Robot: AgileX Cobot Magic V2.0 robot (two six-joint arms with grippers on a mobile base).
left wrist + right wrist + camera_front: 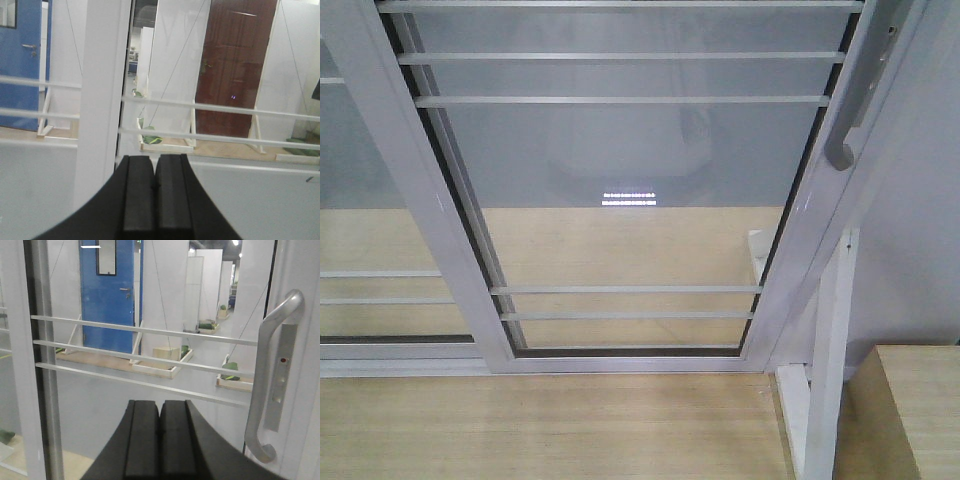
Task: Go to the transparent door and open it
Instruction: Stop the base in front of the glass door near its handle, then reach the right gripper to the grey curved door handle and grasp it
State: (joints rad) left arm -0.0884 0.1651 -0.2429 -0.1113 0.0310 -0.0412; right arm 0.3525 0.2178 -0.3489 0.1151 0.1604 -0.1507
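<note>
Right now we face the transparent door squarely in the front view. Its clear pane in a white frame fills the middle of the picture, crossed by thin white bars toward 12 o'clock and by two more toward 6 o'clock. The grey curved handle sits on the door's right upright, at about 2 o'clock from the pane's centre. At 9 o'clock a second white-framed glass panel stands just beside the door. A pale wooden floor runs along 6 o'clock, and at 5 o'clock a white stand post rises next to a light wood block.

From the right wrist, we see the right claw low at 6 o'clock, clenched, its two dark pads pressed flat against each other. The handle hangs at 3 o'clock from it, near but apart, with no contact. Through the glass a blue door shows at 11 o'clock.

From the left wrist, the left claw is likewise clenched on itself at 6 o'clock. A broad white upright stands at 11 o'clock from it, and a brown door shows through the glass at 1 o'clock. We cannot tell whether either claw touches the pane.
</note>
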